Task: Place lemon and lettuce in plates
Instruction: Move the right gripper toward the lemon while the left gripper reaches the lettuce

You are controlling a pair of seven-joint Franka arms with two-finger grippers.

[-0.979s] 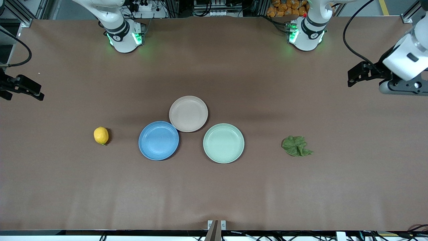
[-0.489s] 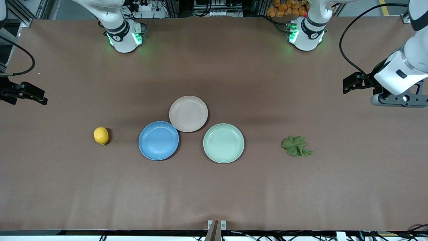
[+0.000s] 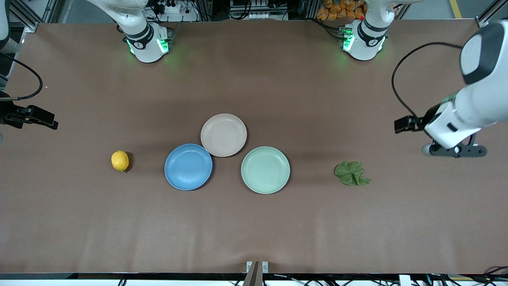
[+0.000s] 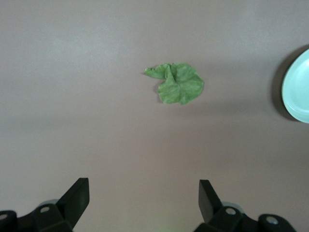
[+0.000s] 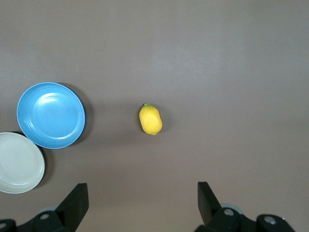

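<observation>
The yellow lemon (image 3: 120,161) (image 5: 150,119) lies on the table toward the right arm's end, beside the blue plate (image 3: 188,167) (image 5: 50,115). The beige-pink plate (image 3: 223,135) (image 5: 19,162) touches the blue one and lies farther from the front camera. The ruffled green lettuce (image 3: 351,173) (image 4: 177,83) lies toward the left arm's end. My left gripper (image 4: 143,189) (image 3: 453,150) hangs open and empty over bare table, off to the side of the lettuce. My right gripper (image 5: 142,191) is open and empty over bare table, apart from the lemon.
A pale mint-green plate (image 3: 265,170) (image 4: 298,87) sits between the blue plate and the lettuce. All three plates hold nothing. Both arm bases (image 3: 147,43) stand along the table edge farthest from the front camera. The brown table top (image 3: 254,230) carries nothing else.
The left arm has swung down over the table and come closer to the lettuce. The right hand has shifted slightly toward the lemon. Both grippers stay open; nothing on the table moved.
</observation>
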